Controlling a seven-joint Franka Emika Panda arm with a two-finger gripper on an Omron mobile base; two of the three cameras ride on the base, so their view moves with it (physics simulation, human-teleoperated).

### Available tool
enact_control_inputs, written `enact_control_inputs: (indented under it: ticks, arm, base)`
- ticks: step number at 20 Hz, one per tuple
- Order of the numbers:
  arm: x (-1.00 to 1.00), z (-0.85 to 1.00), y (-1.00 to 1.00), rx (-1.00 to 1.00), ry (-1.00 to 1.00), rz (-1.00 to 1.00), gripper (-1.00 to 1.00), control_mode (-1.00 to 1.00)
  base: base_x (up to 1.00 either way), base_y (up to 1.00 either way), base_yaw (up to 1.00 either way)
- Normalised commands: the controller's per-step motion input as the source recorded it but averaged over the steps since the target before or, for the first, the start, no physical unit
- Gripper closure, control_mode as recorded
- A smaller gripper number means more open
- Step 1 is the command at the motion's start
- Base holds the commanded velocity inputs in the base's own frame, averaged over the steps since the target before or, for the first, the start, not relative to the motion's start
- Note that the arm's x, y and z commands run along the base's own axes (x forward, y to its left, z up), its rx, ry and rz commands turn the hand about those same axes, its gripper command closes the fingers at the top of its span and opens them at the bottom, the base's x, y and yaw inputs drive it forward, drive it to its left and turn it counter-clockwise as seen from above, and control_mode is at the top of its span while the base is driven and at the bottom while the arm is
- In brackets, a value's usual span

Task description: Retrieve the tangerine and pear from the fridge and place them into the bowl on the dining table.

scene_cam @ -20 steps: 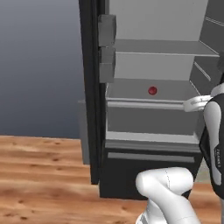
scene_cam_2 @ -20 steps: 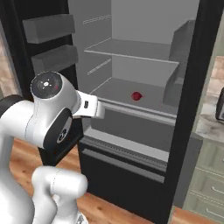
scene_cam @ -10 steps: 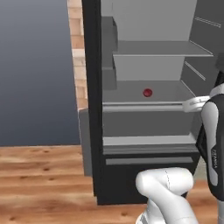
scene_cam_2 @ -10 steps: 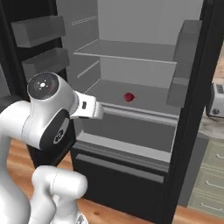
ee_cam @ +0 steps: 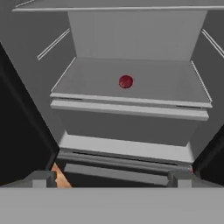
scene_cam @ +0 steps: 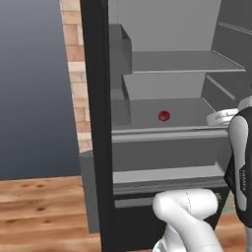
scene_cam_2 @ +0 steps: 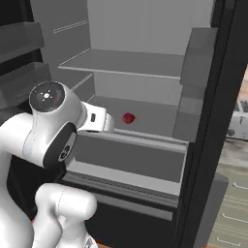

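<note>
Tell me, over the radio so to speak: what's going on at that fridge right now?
Gripper open, empty. Pear alone on middle shelf of open fridge, untouched. Nothing between them.

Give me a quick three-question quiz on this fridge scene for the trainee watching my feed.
1. True or false: the fridge stands open, its grey shelves showing.
2. Multiple choice: the pear lies on
A. the top shelf
B. the middle shelf, above the front ledge
C. the floor in front of the fridge
3. Short answer: is the claw touching the pear?

Key:
1. True.
2. B; the base views show it there as well.
3. No. The hand view shows its tips wide apart and low, with the pear farther in on the shelf.
</note>
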Motion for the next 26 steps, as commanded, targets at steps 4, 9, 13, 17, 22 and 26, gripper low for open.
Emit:
enact_control_inputs:
  ticks: [4,9,13,17,22,26]
  arm:
    - [0.0,0.0,0.0,0.0,0.0,0.0,-1.0,1.0]
    - [0.0,0.0,0.0,0.0,0.0,0.0,-1.0,1.0]
    - [0.0,0.0,0.0,0.0,0.0,0.0,-1.0,1.0]
    - [0.02,-0.03,0.0,0.0,0.0,-0.01,-1.0,-1.0]
    - [0.08,-0.42,0.06,-0.01,0.08,-0.02,-1.0,-1.0]
    - [0.2,-0.51,0.24,-0.03,0.11,-0.01,-1.0,-1.0]
  base:
    - [0.96,0.02,-0.1]
    - [0.54,0.09,-0.07]
    - [0.19,0.05,-0.01]
    - [0.15,0.06,-0.01]
    - [0.0,0.0,0.0]
    - [0.0,0.0,0.0]
